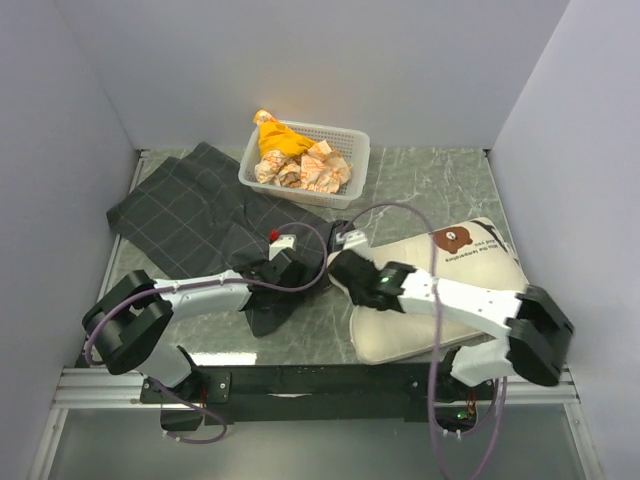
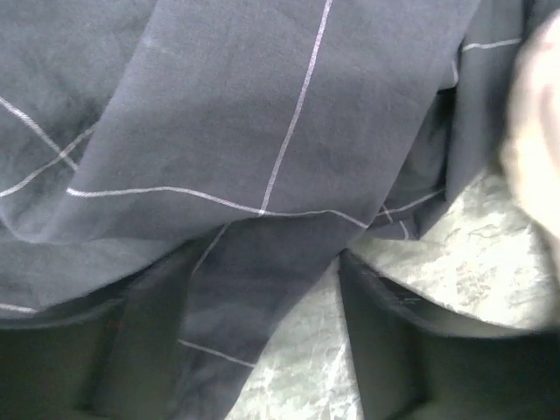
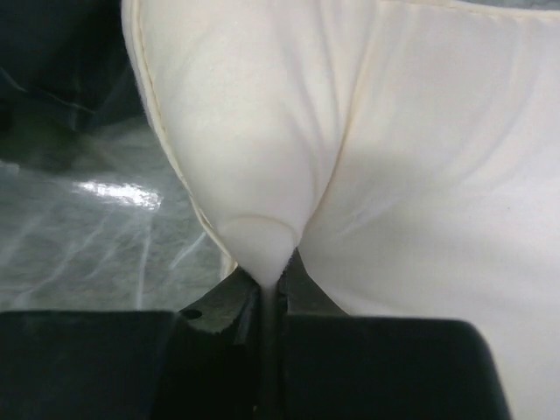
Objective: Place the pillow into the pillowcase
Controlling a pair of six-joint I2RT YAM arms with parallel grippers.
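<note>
The cream-white quilted soft pillow [image 1: 470, 275] lies on the near right part of the desk, its brown printed bear face [image 1: 455, 238] at the far end. The right pincer [image 3: 267, 289] is clenched on it: the right wrist view shows a small fold of the pillow's edge squeezed between the two black fingers, which meet with almost no gap. To the left the large dark charcoal-grey checked fabric pillowcase [image 1: 190, 210] is spread from the far left corner toward the middle, where it is rumpled. There the left pincer [image 2: 241, 293] stands released, with its fingers well apart, a drooping fold of the case lying across one finger [image 2: 122, 350], and bare stone showing beside the other. At the far middle stands a white slotted plastic basket [image 1: 352, 150] with one corner resting on the pillowcase. It holds a crumpled yellow piece [image 1: 278, 138] and crumpled pale orange-and-white pieces [image 1: 318, 172]; what they are cannot be told. The desk [image 1: 430, 180] is grey-green veined stone, shut in by plain pale walls [image 1: 350, 60] on three sides.
</note>
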